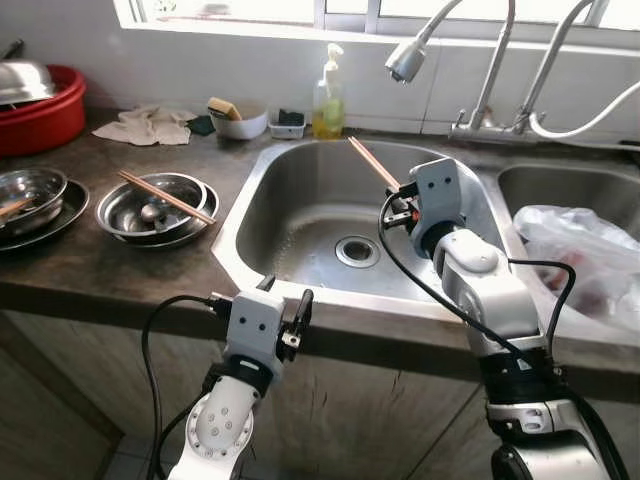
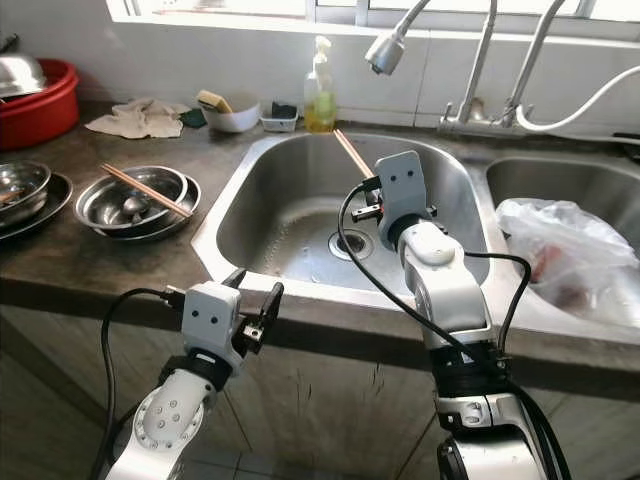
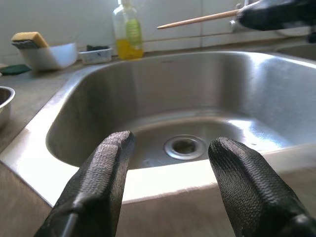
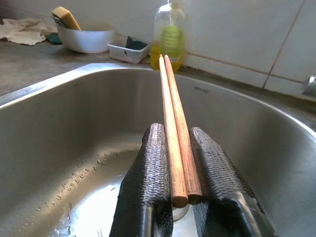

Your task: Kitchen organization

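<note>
The right pincer (image 4: 180,163) is clamped on a pair of wooden chopsticks (image 4: 174,123), holding them over the steel sink (image 1: 300,215) with their tips aimed at the soap bottle (image 1: 328,100) by the back wall. The left pincer (image 3: 170,182) hangs with fingers spread wide at the bench's front edge, just before the sink.

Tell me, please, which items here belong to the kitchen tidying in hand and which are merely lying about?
In hand:
- chopsticks, clamped in the right gripper above the sink
- second pair of chopsticks across the steel bowls
- left gripper, open at the sink's front edge

Lying about:
- soap bottle
- sponge bowl
- cloth
- red basin
- plastic bag
</note>
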